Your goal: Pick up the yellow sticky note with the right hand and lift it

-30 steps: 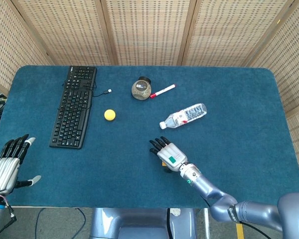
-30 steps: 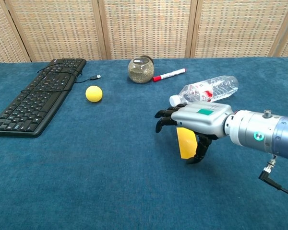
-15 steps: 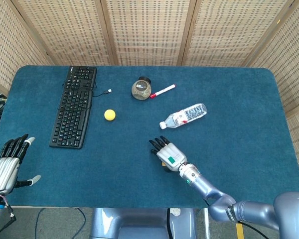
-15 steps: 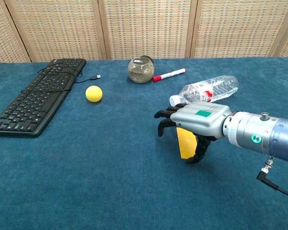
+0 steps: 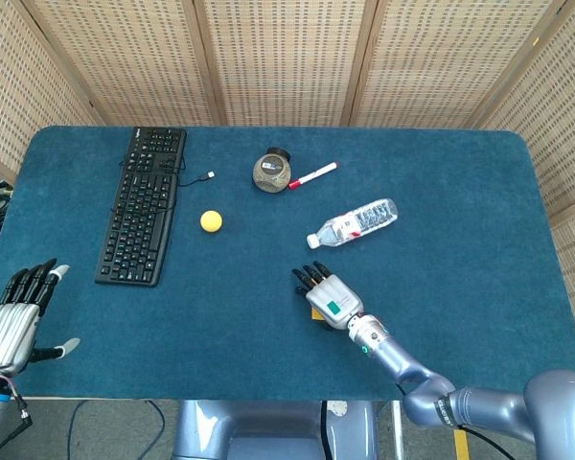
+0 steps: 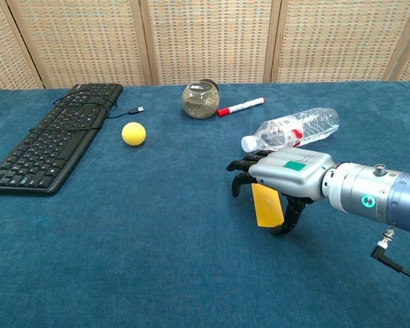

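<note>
1. right hand (image 6: pixel 281 179), palm down over the blue table (image 6: pixel 123 260) and nearest the chest camera: its fingers (image 6: pixel 240 182) curl down beyond the far left side of the yellow sticky note (image 6: pixel 268 203) and the thumb comes down at its near right side, but the note is not pinched between them. the hand carries a small green patch on its back; no writing can be read on it.
2. yellow sticky note: lies flat on the table under the right hand's palm, its far part hidden by the hand. in the head view only a sliver of yellow shows beside the hand.
3. left hand (image 5: pixel 11 316): far to the left of the right hand at the table's near corner, fingers straight and slightly apart, thumb out to the side, holding nothing.
4. water bottle (image 6: pixel 292 130): lying on its side just behind the right hand, white cap pointing left; its label has red and blue print too small to read.
5. yellow ball (image 6: pixel 133 133): behind and well left of the right hand.
6. black keyboard (image 6: pixel 51 145): further left than the ball, its cable's usb plug lying loose near its far end.
7. glass jar (image 6: pixel 200 100): far behind the right hand, on its side, with brownish contents.
8. red marker (image 6: pixel 240 106): just right of the jar, white barrel, red cap; print unreadable.
</note>
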You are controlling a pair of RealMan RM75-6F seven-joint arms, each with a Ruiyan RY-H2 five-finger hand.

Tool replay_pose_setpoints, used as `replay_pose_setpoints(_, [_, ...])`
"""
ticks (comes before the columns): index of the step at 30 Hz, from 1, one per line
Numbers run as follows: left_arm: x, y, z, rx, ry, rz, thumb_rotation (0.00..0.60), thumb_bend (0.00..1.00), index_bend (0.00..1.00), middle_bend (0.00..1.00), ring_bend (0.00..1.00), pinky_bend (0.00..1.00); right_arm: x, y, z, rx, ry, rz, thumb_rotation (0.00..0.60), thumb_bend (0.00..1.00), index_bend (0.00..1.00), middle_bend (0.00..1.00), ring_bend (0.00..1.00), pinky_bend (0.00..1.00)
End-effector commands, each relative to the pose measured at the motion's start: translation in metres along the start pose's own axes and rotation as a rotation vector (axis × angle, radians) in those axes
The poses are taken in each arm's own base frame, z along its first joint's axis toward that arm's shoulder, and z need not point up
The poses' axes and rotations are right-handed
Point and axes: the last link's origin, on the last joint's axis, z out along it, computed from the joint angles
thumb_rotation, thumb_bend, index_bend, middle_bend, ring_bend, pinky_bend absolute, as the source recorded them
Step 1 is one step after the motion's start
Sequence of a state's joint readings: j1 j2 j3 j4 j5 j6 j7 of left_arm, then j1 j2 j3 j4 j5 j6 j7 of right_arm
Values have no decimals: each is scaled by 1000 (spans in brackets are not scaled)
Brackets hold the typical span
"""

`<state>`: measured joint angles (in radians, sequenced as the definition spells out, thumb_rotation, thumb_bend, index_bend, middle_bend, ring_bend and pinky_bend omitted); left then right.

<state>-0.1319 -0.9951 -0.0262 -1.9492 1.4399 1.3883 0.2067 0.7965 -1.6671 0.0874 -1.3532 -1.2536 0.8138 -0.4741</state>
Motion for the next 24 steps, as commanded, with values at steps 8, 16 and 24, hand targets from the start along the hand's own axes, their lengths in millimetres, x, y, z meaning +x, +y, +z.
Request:
replay_pose_setpoints(8, [0, 0, 0, 0, 0, 2, 600, 0, 0, 0, 0, 0, 10, 17, 4, -64, 75, -69, 600, 196, 226, 0, 0, 0])
replay_pose_setpoints(16, [-1, 2, -1, -6, -2, 4, 600, 0, 0, 0, 0, 0, 23, 19, -12, -66, 125, 41, 600, 211, 219, 0, 0, 0])
replay_pose_setpoints(24, [-1, 2, -1, -7, -3, 5, 600, 0, 0, 0, 0, 0, 15, 17, -21, -55, 97, 54, 600, 200, 263, 0, 0, 0])
